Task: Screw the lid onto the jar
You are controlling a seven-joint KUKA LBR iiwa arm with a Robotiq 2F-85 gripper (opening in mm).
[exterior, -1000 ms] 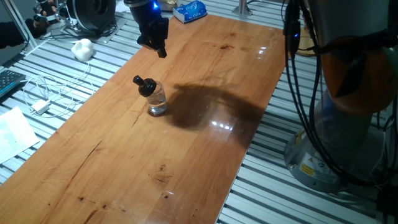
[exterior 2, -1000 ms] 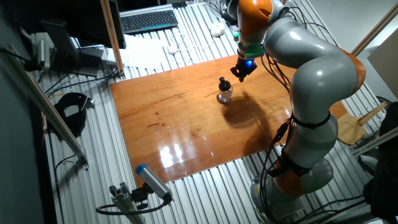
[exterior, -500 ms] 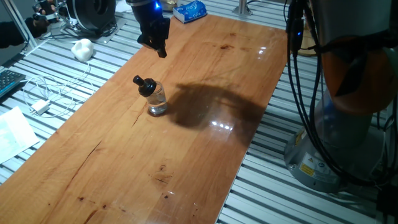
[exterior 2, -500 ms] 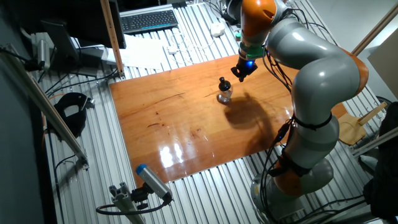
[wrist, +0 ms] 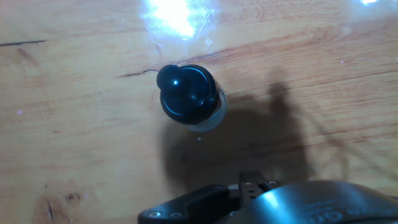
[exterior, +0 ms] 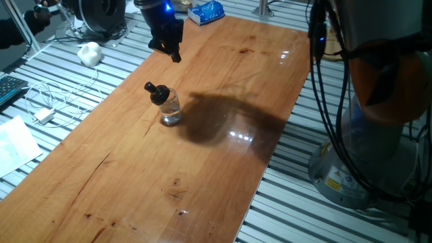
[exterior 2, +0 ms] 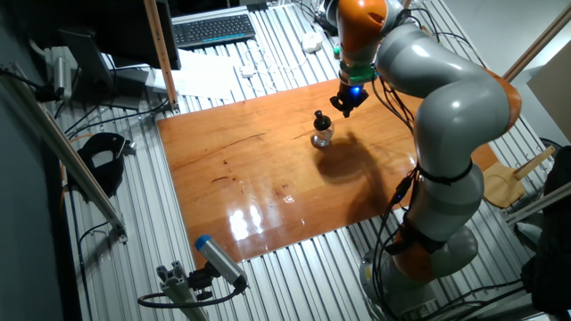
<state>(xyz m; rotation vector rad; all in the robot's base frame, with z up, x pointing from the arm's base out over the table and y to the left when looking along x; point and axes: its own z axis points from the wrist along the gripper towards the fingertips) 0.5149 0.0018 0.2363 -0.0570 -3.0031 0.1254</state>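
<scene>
The clear glass jar [exterior: 169,109] stands upright on the wooden table [exterior: 202,169]. The black lid [exterior: 157,91] sits on its mouth, tilted toward the left, knob up. Both also show in the other fixed view, the jar [exterior 2: 322,137] under the lid [exterior 2: 320,118]. In the hand view the lid [wrist: 186,92] covers most of the jar [wrist: 216,116]. My gripper [exterior: 175,57] hangs above the table, up and behind the jar, apart from it and holding nothing. Its fingers look closed together. In the other fixed view the gripper [exterior 2: 343,109] is just right of the jar.
Off the table's left edge lie a white cable with a plug [exterior: 44,115], a white lump [exterior: 89,52] and paper [exterior: 15,145]. A blue-white packet [exterior: 206,11] lies at the far end. The robot base [exterior: 378,101] and its cables [exterior: 331,88] stand right.
</scene>
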